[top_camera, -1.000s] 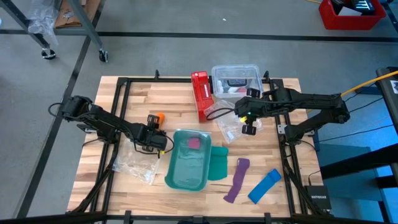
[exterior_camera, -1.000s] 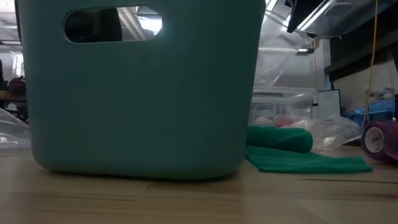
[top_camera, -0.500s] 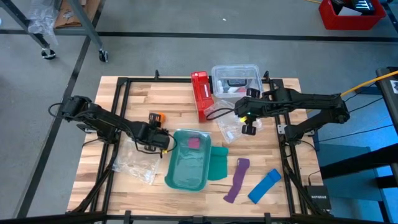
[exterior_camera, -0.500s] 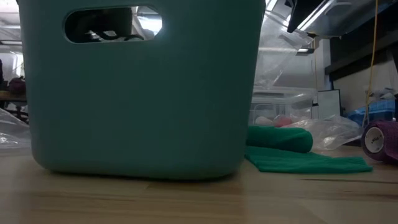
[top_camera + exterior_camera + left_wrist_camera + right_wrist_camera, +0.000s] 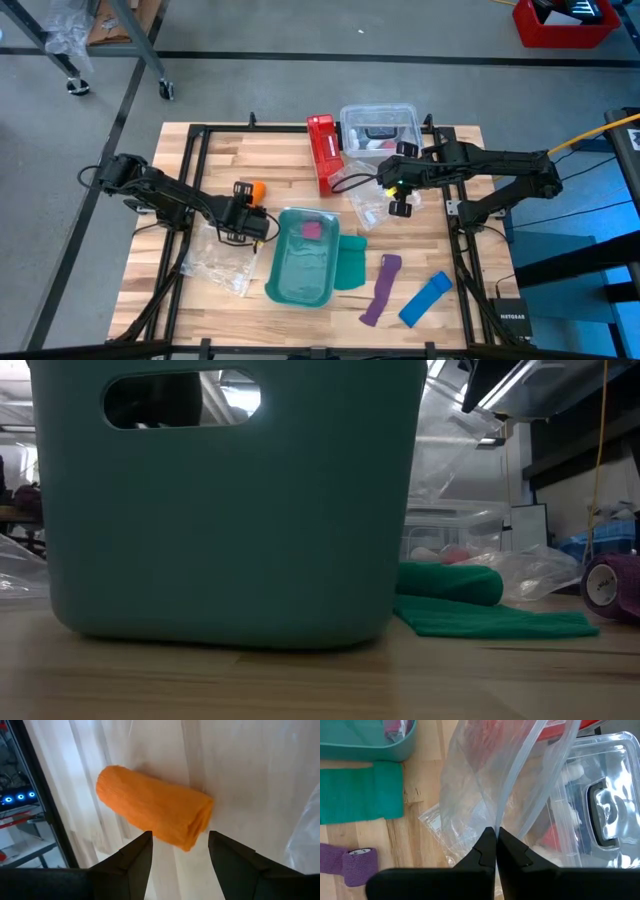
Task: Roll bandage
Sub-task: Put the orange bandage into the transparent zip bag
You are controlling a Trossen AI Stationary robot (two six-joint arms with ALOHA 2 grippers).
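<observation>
The bandage (image 5: pixel 155 815) is a small orange roll lying on its side on the wooden table; it also shows in the high view (image 5: pixel 257 189), left of the red box (image 5: pixel 323 152). My left gripper (image 5: pixel 177 845) is open, with a fingertip on either side of the roll's near end. I cannot tell whether they touch it. In the high view my left gripper (image 5: pixel 246 196) is just on the near side of the roll. My right gripper (image 5: pixel 496 840) is shut on a clear plastic bag (image 5: pixel 490 775), near the clear container (image 5: pixel 380 125). My right gripper pinches the clear plastic bag by a gathered fold (image 5: pixel 496 822) between its two shut fingers. The film spreads out from the fingertips toward the container. The bag's lower part (image 5: pixel 365 207) lies on the table.
A teal bin (image 5: pixel 300 262) stands at the near middle and fills the low view (image 5: pixel 230 500). A green cloth (image 5: pixel 350 266), a purple strip (image 5: pixel 380 288) and a blue strip (image 5: pixel 425 298) lie right of it. Another clear bag (image 5: pixel 220 262) lies under my left arm.
</observation>
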